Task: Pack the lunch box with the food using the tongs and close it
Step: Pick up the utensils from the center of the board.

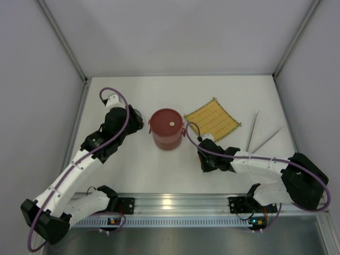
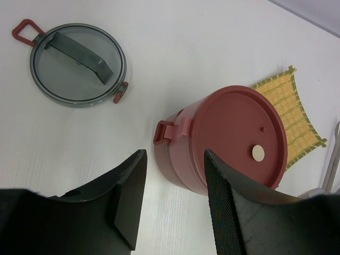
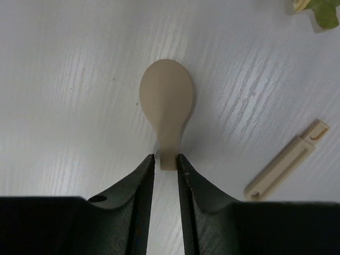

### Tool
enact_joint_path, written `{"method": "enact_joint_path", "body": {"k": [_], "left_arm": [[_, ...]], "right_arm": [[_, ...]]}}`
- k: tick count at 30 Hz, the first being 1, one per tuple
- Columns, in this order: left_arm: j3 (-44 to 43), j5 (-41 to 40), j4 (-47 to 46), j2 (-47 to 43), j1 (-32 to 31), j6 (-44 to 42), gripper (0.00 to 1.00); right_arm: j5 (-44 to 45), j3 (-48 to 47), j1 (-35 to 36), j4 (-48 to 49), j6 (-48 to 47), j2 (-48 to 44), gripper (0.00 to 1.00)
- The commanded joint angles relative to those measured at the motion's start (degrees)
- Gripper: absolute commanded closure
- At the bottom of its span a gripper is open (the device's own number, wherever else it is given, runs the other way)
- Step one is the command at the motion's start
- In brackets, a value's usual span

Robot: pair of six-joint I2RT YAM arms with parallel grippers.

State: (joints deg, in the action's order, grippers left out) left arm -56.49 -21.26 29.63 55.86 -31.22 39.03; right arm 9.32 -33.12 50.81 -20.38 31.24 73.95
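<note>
The maroon lunch box (image 1: 168, 127) stands shut at mid-table, its flat lid with a pale dot (image 2: 234, 133) on top. No food shows in any view. The silvery tongs (image 1: 253, 132) lie on the table to the right of the mat, and their end shows at the edge of the left wrist view (image 2: 332, 164). My left gripper (image 1: 134, 119) hovers just left of the box, open and empty (image 2: 175, 154). My right gripper (image 1: 204, 166) is low in front of the box. Its jaws (image 3: 166, 158) are closing around the handle end of a small beige spoon (image 3: 166, 103).
A yellow woven mat (image 1: 212, 118) lies right of the box. A short beige stick (image 3: 287, 167) rests on the table right of the spoon. A clear grey lid with red clips (image 2: 78, 64) lies left of the box. White walls enclose the table.
</note>
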Motion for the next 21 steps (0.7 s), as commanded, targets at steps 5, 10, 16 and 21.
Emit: {"method": "enact_joint_path", "body": {"k": [5,10,16,21], "left_arm": [[-2.31,-0.10,-0.45,-1.27,-0.15,-0.53,0.48],[-2.22,-0.01,-0.45,-1.36,-0.15,-0.35,0.48],[-2.31,0.25,-0.80,-1.36,-0.15,-0.27,0.48],[-2.40,0.34,-0.80,-1.28,-0.15,-0.27,0.48]], "right_arm": [[2.89,-1.68,1.14,-2.73,2.76,2.43,0.87],[3.86,-2.91,1.14,-5.54,3.56,-0.73,0.97],[5.71,-5.81,1.22,-11.17,3.65,-5.57,1.00],[7.20,-8.88,1.22,-14.86,3.82,-9.52,1.00]]}}
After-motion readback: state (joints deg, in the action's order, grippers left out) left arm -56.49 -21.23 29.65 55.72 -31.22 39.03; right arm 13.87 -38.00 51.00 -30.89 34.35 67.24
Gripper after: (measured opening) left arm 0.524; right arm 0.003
